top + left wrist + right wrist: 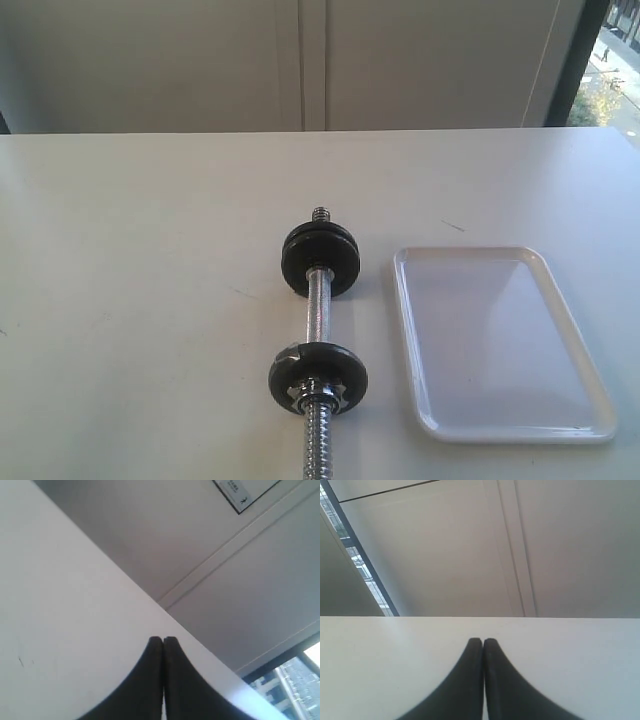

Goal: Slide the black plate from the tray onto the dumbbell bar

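Note:
The dumbbell bar (317, 315) lies on the white table, running from near to far. The black plate (320, 258) sits on the bar's far end, upright on its rim, with the threaded tip poking out beyond it. A second black disc with a silver star nut (318, 378) sits nearer the camera. The white tray (500, 340), right of the bar, holds nothing. Neither arm shows in the exterior view. My left gripper (162, 640) is shut with its fingertips pressed together over bare tabletop. My right gripper (483, 641) is shut the same way, also holding nothing.
The white table (150, 300) stretches wide to the left of the bar. Its far edge meets a pale panelled wall (300, 60). A window strip (610, 70) shows at the far right.

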